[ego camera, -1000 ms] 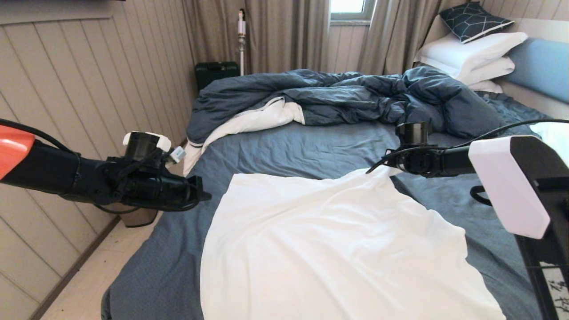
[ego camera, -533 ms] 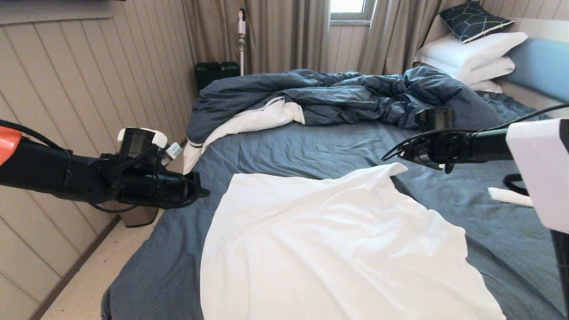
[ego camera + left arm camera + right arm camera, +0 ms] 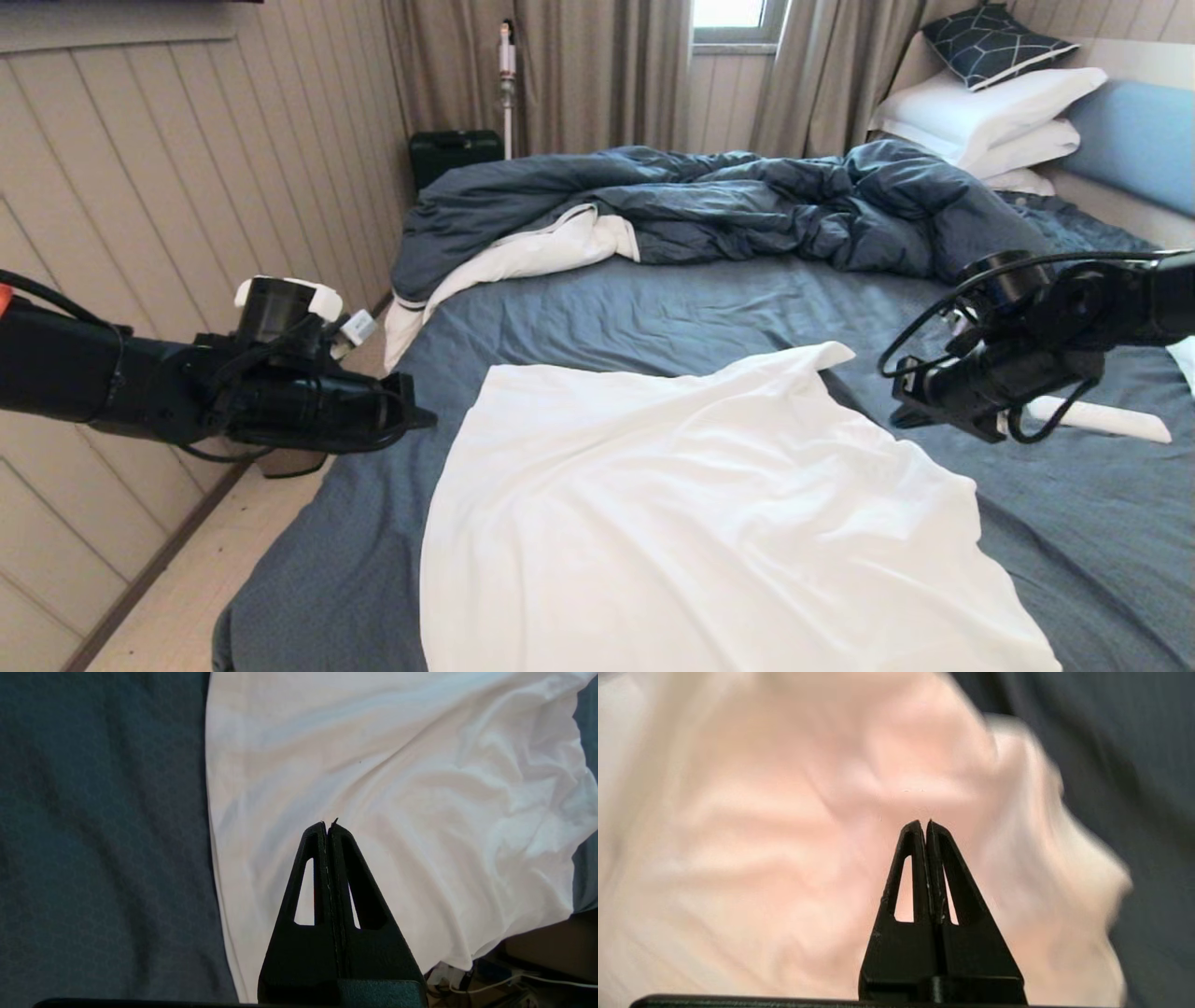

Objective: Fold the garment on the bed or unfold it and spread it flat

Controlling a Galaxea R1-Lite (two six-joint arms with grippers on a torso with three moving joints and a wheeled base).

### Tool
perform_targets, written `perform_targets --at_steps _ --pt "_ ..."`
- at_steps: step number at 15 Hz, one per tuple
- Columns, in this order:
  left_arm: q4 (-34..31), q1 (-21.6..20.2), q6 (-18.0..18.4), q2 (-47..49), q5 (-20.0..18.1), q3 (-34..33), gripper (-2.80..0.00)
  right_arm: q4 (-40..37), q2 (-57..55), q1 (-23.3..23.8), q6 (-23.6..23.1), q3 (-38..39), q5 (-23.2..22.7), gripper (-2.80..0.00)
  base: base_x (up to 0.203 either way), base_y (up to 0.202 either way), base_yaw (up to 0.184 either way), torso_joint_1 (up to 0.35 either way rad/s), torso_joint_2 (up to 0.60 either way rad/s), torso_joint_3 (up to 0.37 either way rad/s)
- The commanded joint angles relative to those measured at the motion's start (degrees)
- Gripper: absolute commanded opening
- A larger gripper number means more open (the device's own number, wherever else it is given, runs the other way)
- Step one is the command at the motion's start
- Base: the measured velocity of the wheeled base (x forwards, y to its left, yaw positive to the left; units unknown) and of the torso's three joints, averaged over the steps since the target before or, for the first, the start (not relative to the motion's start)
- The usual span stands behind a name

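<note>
So the garment [image 3: 709, 523] is a big plain white shirt, thin soft cloth, lying spread out on the near half of the bed [image 3: 653, 308]. It's mostly flat, with shallow ripples across the middle and a wavy edge on the side toward the headboard. One corner sticks up into a little peak at its far edge. No print or pattern that I can see, just white.

The left tool [image 3: 425, 417] hangs just off the garment's far corner on the wall side, fingers pressed together, nothing in them. In the left wrist view the left tool [image 3: 328, 826] sits over white cloth with the dark sheet beside it. The right tool [image 3: 901, 401] is off the garment's headboard-side edge, over bare sheet, not touching the shirt. The right wrist view shows it [image 3: 925, 823] pinched together too, empty, with blurry white fabric behind.

A small white stick-shaped thing [image 3: 1111, 420] lies on the sheet just past the right tool; can't tell what it is.

Beyond the garment there's a strip of bare slate-blue sheet, then the rumpled dark blue duvet [image 3: 728, 201] with its white lining [image 3: 532, 252] flipped out. Further still, stacked white pillows [image 3: 990, 117] with a dark patterned cushion [image 3: 994, 42] on top, against the blue headboard [image 3: 1134, 140]. Grey curtains [image 3: 597, 65] hang behind the bed, a dark case [image 3: 453, 151] at their foot.
</note>
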State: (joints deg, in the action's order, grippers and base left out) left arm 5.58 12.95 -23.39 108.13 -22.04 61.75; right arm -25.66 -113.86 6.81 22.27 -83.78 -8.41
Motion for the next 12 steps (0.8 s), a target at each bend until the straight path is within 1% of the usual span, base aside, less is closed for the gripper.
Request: perform_targets --at_steps 1,2,4,5,6,9,10,12 --pt "0.0 0.1 -0.2 -0.5 -0.2 -1.1 -2.8 0.0 6.2 0.3 -1.3 7.7 -0.4 -2.8 0.0 0.0 0.0 0.0 0.0 0.0" --pt "0.1 0.2 -0.2 -0.7 -0.3 -1.7 -2.8 1.0 9.6 0.7 -3.0 12.3 -0.7 -2.8 0.0 0.0 0.0 0.0 0.0 0.0" --pt "0.1 0.6 -0.1 -1.5 -0.9 -2.9 -2.8 3.1 15.8 2.2 -5.1 18.4 -0.8 -2.8 0.0 0.0 0.0 0.0 0.0 0.0" --pt "0.7 0.7 -0.1 -1.5 -0.9 -3.5 -2.8 3.6 18.6 3.8 -6.4 21.5 -0.8 0.0 0.0 0.0 0.0 0.0 0.0 0.0" --pt "1.8 0.7 -0.1 -1.4 -0.9 -4.1 -2.8 4.0 20.6 6.3 -8.9 24.3 -0.8 0.0 0.0 0.0 0.0 0.0 0.0 0.0" --pt "2.2 1.0 -0.2 -2.1 -1.0 -4.7 -2.8 4.3 21.7 13.3 -14.9 28.6 -1.0 0.0 0.0 0.0 0.0 0.0 0.0 0.0" --pt "2.2 1.1 -0.2 -2.0 -1.0 -4.8 -2.8 4.7 21.2 14.7 -16.5 29.7 -1.1 0.0 0.0 0.0 0.0 0.0 0.0 0.0" --pt "2.2 1.3 -0.2 -1.7 -1.0 -5.0 -2.8 7.4 18.9 15.3 -18.2 31.4 -1.1 0.0 0.0 0.0 0.0 0.0 0.0 0.0"
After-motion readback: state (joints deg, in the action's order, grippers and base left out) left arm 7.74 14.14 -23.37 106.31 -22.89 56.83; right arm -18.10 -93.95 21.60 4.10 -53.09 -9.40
